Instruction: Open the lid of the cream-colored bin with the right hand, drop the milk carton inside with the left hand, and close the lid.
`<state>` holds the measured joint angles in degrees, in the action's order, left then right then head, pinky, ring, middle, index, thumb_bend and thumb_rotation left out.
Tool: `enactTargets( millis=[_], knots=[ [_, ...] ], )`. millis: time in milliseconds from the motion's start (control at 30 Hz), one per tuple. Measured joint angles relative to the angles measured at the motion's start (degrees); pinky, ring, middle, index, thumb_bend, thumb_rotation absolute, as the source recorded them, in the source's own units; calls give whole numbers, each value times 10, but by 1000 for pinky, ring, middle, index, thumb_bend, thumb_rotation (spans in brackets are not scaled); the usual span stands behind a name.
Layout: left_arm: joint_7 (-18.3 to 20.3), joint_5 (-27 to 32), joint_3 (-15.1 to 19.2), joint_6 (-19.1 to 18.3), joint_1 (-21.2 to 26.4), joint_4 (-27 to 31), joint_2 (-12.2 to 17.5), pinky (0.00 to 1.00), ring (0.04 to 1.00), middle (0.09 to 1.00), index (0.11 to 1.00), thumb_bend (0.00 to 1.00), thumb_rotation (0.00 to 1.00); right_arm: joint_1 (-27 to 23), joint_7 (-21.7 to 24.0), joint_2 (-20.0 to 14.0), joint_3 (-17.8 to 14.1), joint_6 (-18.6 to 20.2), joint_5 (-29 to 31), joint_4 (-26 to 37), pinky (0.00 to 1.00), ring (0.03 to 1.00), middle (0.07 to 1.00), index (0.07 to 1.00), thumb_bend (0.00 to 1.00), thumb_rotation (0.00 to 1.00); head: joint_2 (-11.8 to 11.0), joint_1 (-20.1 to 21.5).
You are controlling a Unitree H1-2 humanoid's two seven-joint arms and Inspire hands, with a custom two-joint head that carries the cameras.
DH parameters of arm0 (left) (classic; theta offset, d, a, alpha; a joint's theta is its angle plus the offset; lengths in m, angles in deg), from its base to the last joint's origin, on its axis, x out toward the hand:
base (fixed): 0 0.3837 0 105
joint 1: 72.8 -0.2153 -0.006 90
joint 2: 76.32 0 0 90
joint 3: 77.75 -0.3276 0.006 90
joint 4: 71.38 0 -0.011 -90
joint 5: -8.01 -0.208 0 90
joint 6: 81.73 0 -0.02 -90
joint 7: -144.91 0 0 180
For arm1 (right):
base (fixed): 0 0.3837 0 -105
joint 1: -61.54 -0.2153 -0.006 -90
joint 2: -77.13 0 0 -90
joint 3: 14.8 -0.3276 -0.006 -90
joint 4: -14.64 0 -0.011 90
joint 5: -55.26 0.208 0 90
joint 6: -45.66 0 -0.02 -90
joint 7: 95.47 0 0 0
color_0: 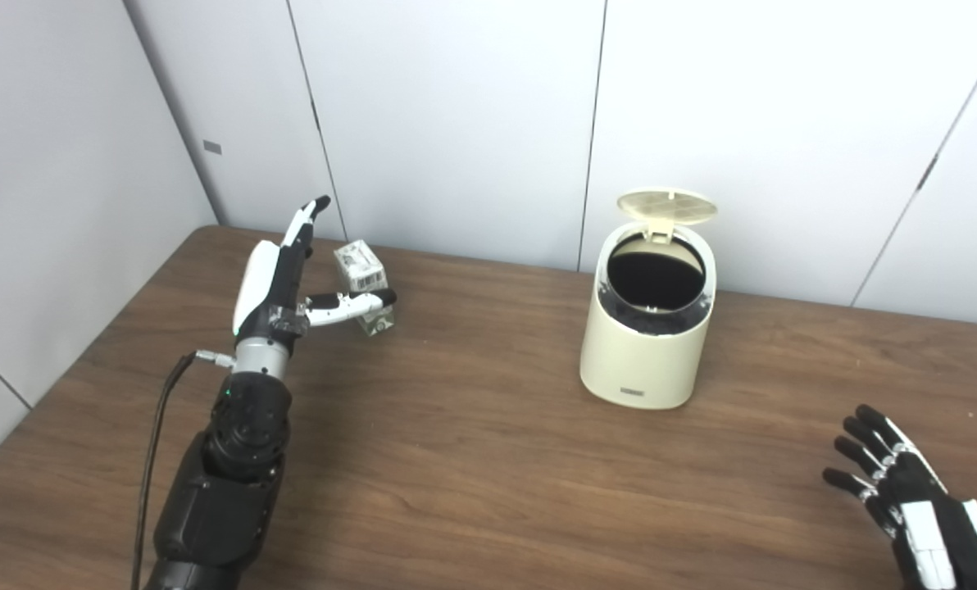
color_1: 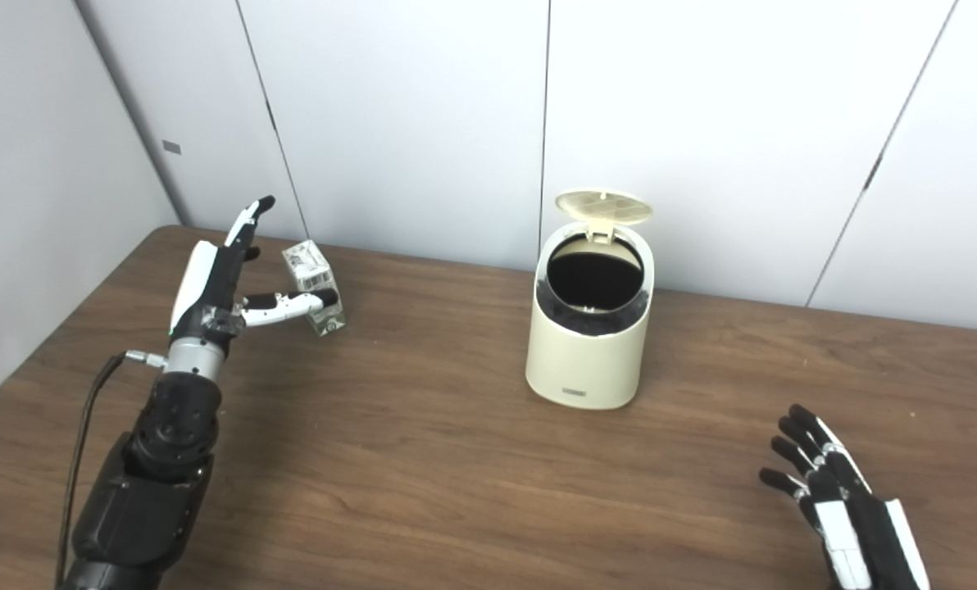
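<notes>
The cream-colored bin (color_0: 646, 344) stands on the brown table right of centre. Its lid (color_0: 667, 206) is tipped up at the back and the dark inside shows. The small milk carton (color_0: 362, 279) stands on the table at the far left. My left hand (color_0: 292, 270) is open just left of the carton, fingers pointing away, thumb reaching across the carton's front. I cannot tell whether the thumb touches it. My right hand (color_0: 906, 492) is open and empty, low at the near right, well away from the bin.
The table (color_0: 472, 459) is backed by white wall panels on the far side and on the left. A black cable (color_0: 156, 434) hangs beside my left forearm.
</notes>
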<state>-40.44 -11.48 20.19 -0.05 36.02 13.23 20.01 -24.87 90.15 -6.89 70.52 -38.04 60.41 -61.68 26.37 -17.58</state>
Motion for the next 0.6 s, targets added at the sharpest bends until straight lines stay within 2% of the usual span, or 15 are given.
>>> enactTargets(
  millis=[200,300,400,600],
  knots=[
    [20,1,-12,-1,23,-49,23,957,1000,999,986,914,192,0,3,0,0,0,9,3,680,838,867,867,863,858,1,1],
    [35,6,-17,-9,30,-58,27,886,966,983,982,936,172,1,3,0,0,0,8,6,654,820,852,850,851,864,2,2],
    [48,15,-25,-17,39,-73,29,837,945,975,966,941,148,1,3,0,1,-1,8,9,652,825,859,861,852,855,2,2],
    [59,18,-31,-20,48,-91,34,833,928,963,958,902,114,1,4,0,1,-1,10,16,658,830,859,862,860,842,4,4]
  ],
)
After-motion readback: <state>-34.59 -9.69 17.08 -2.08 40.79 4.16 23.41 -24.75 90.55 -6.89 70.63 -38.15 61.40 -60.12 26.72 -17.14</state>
